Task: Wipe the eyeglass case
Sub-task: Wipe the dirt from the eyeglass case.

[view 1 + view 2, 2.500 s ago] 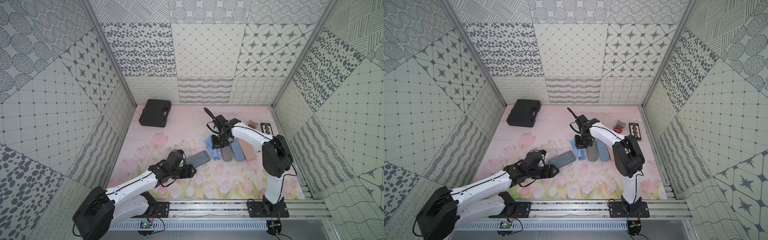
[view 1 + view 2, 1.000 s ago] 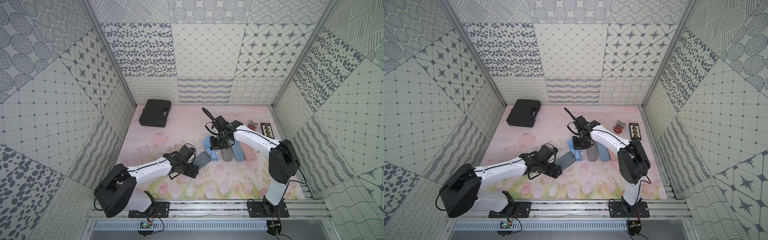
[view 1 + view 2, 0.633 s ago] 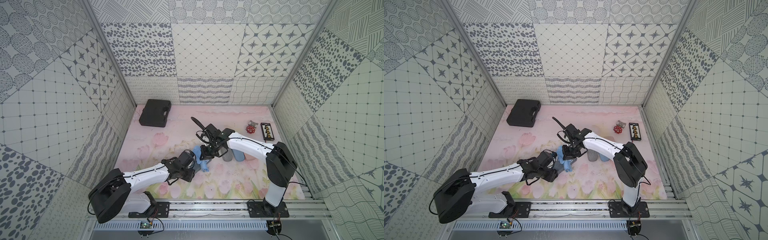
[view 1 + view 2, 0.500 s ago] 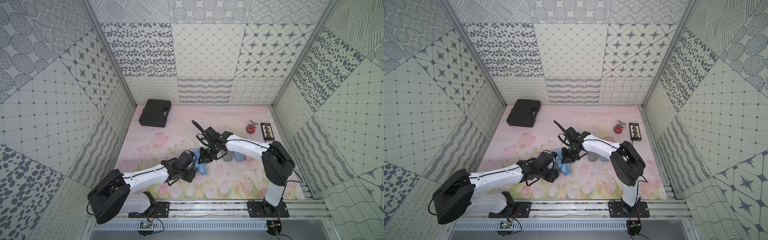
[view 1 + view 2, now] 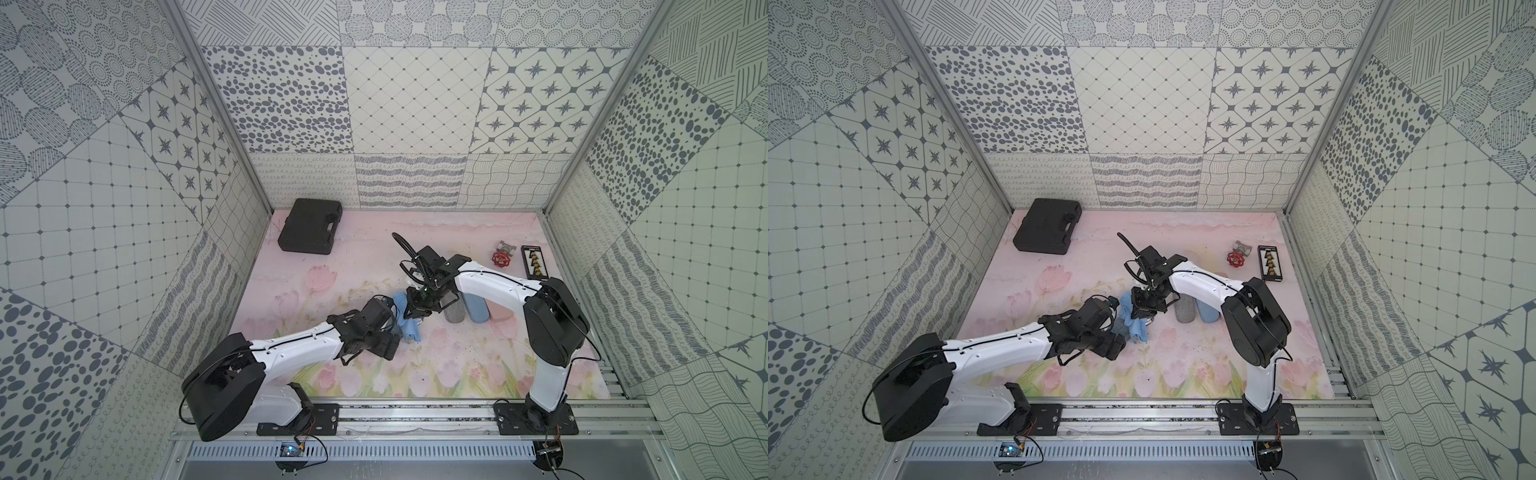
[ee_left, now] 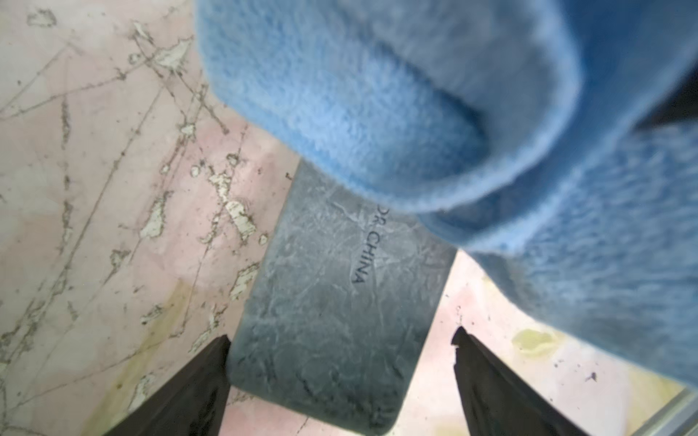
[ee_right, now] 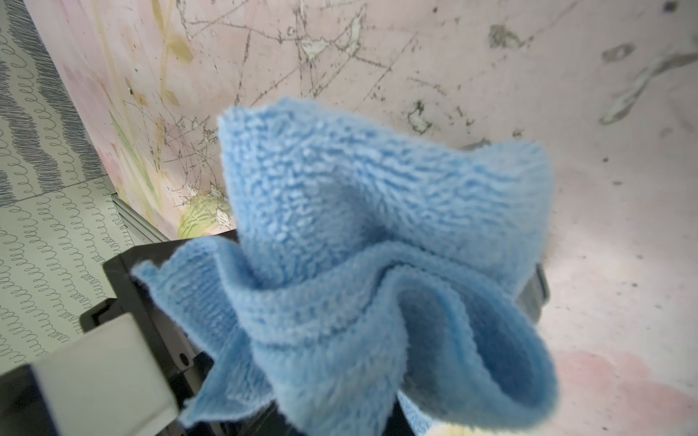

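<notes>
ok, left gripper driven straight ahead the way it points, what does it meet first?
Likely the grey eyeglass case, lying between the left gripper's open fingers; just beyond, the blue cloth draped over it.

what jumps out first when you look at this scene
The blue cloth, bunched in the shut right gripper mid-table, hangs over one end of a grey eyeglass case. The left gripper straddles that case with jaws open. A black tool case sits in the far left corner.

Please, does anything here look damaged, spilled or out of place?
Nothing is spilled. The pink mat is scratched, with flaked patches, and the grey eyeglass case looks scuffed where the blue cloth leaves it bare.
</notes>
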